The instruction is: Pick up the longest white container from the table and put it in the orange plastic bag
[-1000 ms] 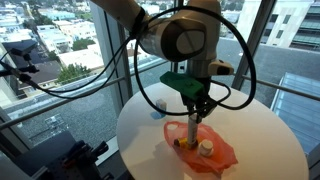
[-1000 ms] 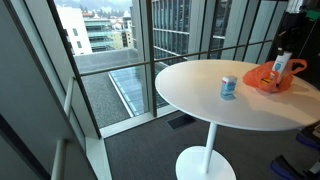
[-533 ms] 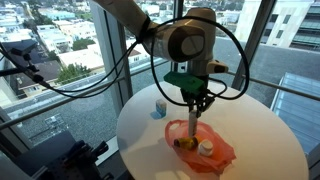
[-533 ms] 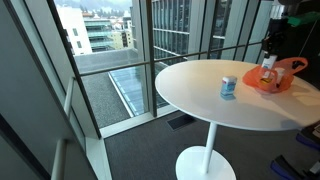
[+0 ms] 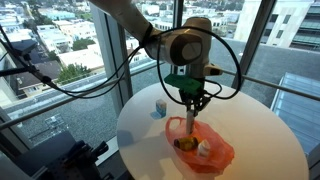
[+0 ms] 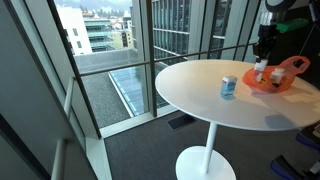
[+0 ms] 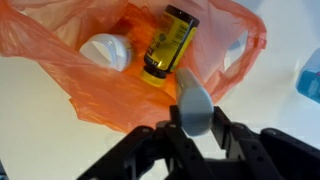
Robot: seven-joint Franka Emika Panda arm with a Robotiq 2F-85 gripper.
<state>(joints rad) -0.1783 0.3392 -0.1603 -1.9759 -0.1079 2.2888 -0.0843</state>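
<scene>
My gripper (image 7: 193, 128) is shut on the long white container (image 7: 192, 100), which points down from the jaws toward the orange plastic bag (image 7: 90, 85). In both exterior views the gripper (image 5: 192, 103) (image 6: 262, 52) hangs above the bag (image 5: 212, 155) (image 6: 285, 78), with the container (image 5: 191, 126) (image 6: 261, 68) upright and its lower end at the bag's opening. Inside the bag lie a round white container (image 7: 105, 52) and a yellow bottle with a yellow cap (image 7: 168, 45).
A small blue and white container (image 5: 160, 106) (image 6: 229, 86) stands on the round white table (image 5: 260, 130) (image 6: 200, 105) beside the bag; it shows at the wrist view's right edge (image 7: 310, 75). Glass walls and a railing stand close behind the table.
The arm has shifted sideways above the bag with the long white container still in its jaws, toward the small blue and white container's side.
</scene>
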